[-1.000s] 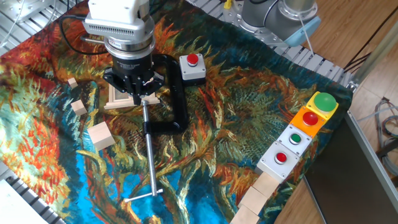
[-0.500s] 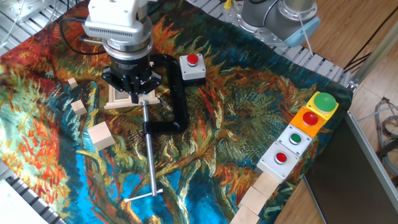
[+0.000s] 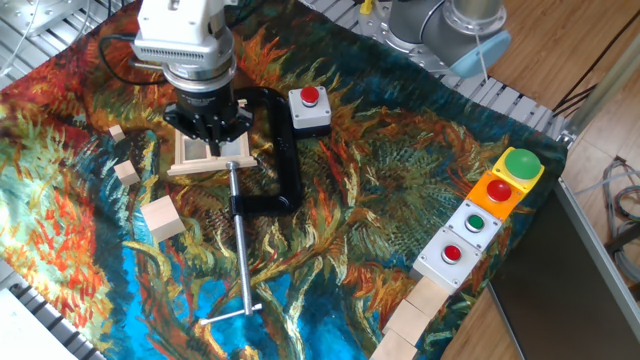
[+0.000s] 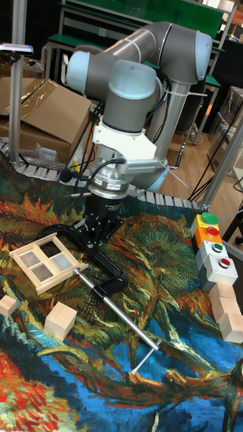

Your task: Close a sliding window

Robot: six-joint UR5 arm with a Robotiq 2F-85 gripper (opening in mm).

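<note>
The sliding window (image 3: 205, 157) is a small light-wood frame lying flat on the patterned cloth at the back left. In the tall fixed view the sliding window (image 4: 46, 262) shows pale panes, and its right end lies beside the black clamp. My gripper (image 3: 213, 140) points straight down over the frame's right half and hides part of it. In the tall view the gripper (image 4: 90, 244) tapers to a point at the frame's right edge, fingers together with nothing between them. I cannot tell whether the tips touch the wood.
A black C-clamp (image 3: 275, 150) with a long metal screw rod (image 3: 242, 255) lies right of the window. Right of it sits a grey box with a red button (image 3: 309, 108). Wooden cubes (image 3: 162, 218) lie at the left. Several button boxes (image 3: 478, 222) and wooden blocks (image 3: 420, 305) line the right edge.
The gripper has shifted slightly back, still over the frame's right half. The window frame itself has stayed where it was.
</note>
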